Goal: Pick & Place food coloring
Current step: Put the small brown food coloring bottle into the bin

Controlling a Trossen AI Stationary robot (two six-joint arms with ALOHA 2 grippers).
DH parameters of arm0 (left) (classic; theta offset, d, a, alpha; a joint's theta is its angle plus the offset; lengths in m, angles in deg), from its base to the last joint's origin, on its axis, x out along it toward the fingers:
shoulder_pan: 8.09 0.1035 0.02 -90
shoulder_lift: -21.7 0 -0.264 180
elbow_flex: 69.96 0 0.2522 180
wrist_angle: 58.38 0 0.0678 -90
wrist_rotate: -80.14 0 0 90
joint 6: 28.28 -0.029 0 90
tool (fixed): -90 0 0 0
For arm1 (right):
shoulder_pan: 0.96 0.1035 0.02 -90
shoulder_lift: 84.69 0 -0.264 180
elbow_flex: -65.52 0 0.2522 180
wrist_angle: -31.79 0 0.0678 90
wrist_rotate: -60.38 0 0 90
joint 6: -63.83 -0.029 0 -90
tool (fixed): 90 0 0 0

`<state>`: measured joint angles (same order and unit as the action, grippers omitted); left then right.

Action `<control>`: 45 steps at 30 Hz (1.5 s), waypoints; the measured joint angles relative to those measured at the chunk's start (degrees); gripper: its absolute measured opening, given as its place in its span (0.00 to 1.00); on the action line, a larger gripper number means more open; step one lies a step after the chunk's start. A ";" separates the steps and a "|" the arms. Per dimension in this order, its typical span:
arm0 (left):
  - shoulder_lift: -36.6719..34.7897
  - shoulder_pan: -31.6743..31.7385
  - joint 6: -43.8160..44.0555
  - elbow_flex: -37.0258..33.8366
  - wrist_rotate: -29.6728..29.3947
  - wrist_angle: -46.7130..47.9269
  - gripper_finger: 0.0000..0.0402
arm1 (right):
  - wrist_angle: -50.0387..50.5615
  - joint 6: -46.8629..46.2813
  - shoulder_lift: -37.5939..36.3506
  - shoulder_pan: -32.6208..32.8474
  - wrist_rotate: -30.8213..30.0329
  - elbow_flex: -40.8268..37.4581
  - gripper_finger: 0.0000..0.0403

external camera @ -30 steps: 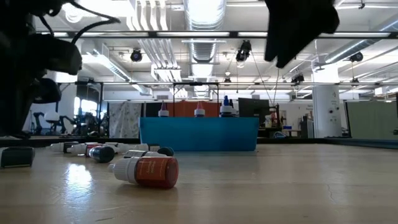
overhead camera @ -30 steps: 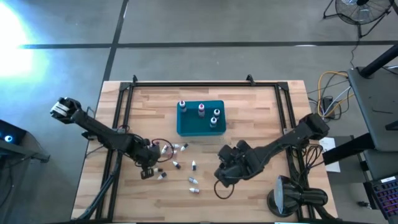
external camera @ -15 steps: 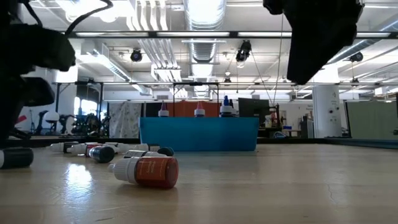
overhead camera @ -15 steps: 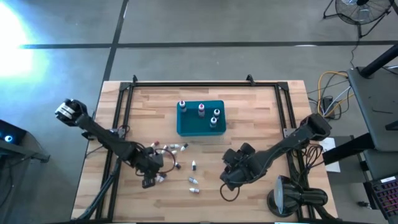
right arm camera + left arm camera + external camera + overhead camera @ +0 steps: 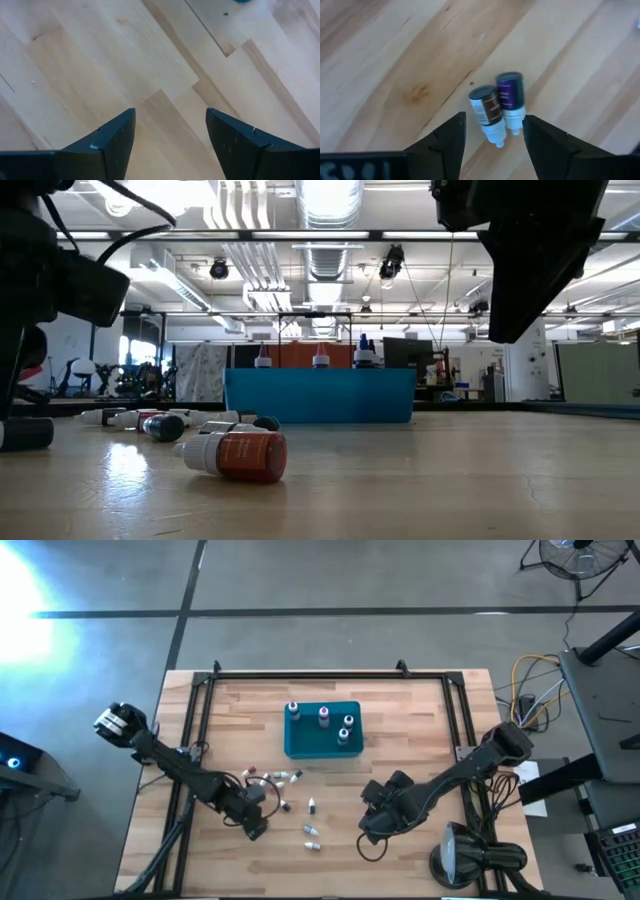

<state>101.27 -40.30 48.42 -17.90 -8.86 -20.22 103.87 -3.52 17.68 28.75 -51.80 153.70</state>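
Several tiny food coloring bottles point(image 5: 290, 778) lie on their sides on the wooden table. Four more stand in the teal bin point(image 5: 322, 745). My left gripper point(image 5: 256, 830) hangs open, pointing down over two bottles that lie side by side, a brown-labelled one point(image 5: 487, 107) and a purple one point(image 5: 510, 92). Their white caps lie between its fingertips, untouched. My right gripper point(image 5: 372, 832) is open above bare wood point(image 5: 170, 75) with nothing between its fingers. A red-labelled bottle point(image 5: 235, 455) lies nearest in the low view.
Several loose bottles point(image 5: 311, 837) lie between the two grippers. The bin point(image 5: 320, 395) stands at the table's far middle. A black frame rail point(image 5: 330, 673) runs along the far edge, and a black lamp base point(image 5: 465, 860) sits at the near right corner.
My left gripper has gone toward the table's near edge and a little to the right, rolling at the wrist, and now stands over the two bottles. My right gripper has sunk toward the table and drifted slightly right.
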 joint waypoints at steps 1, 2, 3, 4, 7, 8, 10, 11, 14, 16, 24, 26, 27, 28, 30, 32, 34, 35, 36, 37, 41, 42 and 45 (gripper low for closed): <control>0.31 -0.14 0.97 0.00 -0.01 0.03 0.43 | 0.00 0.00 0.00 -0.06 -0.27 0.00 0.59; 0.64 -0.19 1.80 -0.02 0.04 0.04 0.43 | -0.02 0.00 0.00 -0.09 -0.50 -0.02 0.59; 1.06 -0.23 2.62 -0.02 0.02 0.02 0.43 | -0.02 0.02 0.00 -0.14 -0.72 -0.04 0.59; 1.60 -0.25 3.20 0.00 0.04 0.04 0.43 | -0.02 0.01 0.00 -0.26 -1.15 -0.07 0.59; 3.35 -0.25 4.43 0.21 0.16 0.15 0.43 | -0.01 -0.02 0.00 -0.66 -1.92 -0.07 0.59; 3.94 -0.25 4.81 0.27 0.14 0.19 0.43 | -0.04 0.00 0.00 -0.77 -2.01 -0.07 0.59; 5.09 -0.25 4.92 0.41 0.00 0.50 0.43 | 0.00 -0.07 0.00 -0.98 -2.06 -0.09 0.59; 5.54 -0.25 4.93 0.79 -0.11 1.03 0.43 | -0.04 -0.07 0.00 -1.05 -2.07 -0.09 0.59; 5.94 -0.27 4.80 2.18 -0.80 3.56 0.43 | -0.04 -0.20 0.00 -1.14 -2.10 -0.09 0.58; 5.99 -0.34 4.76 3.16 -1.91 5.76 0.43 | -0.04 -0.28 0.00 -1.14 -2.29 -0.09 0.58; 6.73 -0.25 5.77 3.81 -6.82 11.40 0.36 | -0.04 -2.81 0.00 -1.31 -3.95 -0.09 0.56; 7.35 -0.25 5.73 3.83 -7.10 11.81 0.33 | -0.04 -2.82 0.00 -1.31 -3.98 -0.09 0.56; 7.79 -0.25 5.38 3.85 -7.13 12.02 0.31 | -0.04 -2.82 0.00 -1.31 -3.98 -0.09 0.56; 8.21 -0.25 4.73 3.85 -7.17 12.13 0.29 | -0.05 -2.82 0.00 -1.31 -3.98 -0.09 0.56; 9.01 -0.25 3.63 3.82 -7.30 12.37 0.25 | -0.03 -3.21 0.00 -1.31 -3.98 -0.09 0.56; 9.74 -0.25 2.57 3.79 -7.34 12.53 0.20 | 0.00 -3.92 0.00 -1.31 -3.98 -0.09 0.56; 10.07 -0.25 2.41 3.78 -7.33 12.45 0.16 | 0.00 -4.64 0.00 -1.31 -3.98 -0.09 0.56; 10.07 -0.25 2.42 3.78 -7.29 12.41 0.15 | 0.00 -4.96 0.00 -1.31 -3.98 -0.09 0.56; 9.84 -0.25 2.40 3.80 -7.25 12.39 0.13 | 0.00 -5.18 0.00 -1.27 -3.98 -0.09 0.56; 9.27 -0.25 2.40 3.87 -7.21 12.37 0.12 | -0.02 -5.37 -0.09 -1.27 -3.98 -0.09 0.56; 5.26 0.25 1.71 4.59 -7.69 12.48 0.10 | -0.04 -7.36 -1.96 -1.22 -6.73 -0.09 0.56; 4.10 0.76 1.23 4.74 -10.17 12.92 0.09 | -0.07 -7.96 -2.76 -1.22 -8.02 -0.09 0.56; -0.89 3.58 0.46 5.98 -15.95 11.80 0.09 | 0.07 -9.51 -5.53 -1.42 -12.37 -0.09 0.55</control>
<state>100.38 -36.72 48.87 -11.92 -24.82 -8.41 103.94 -13.03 12.15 27.33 -64.17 153.61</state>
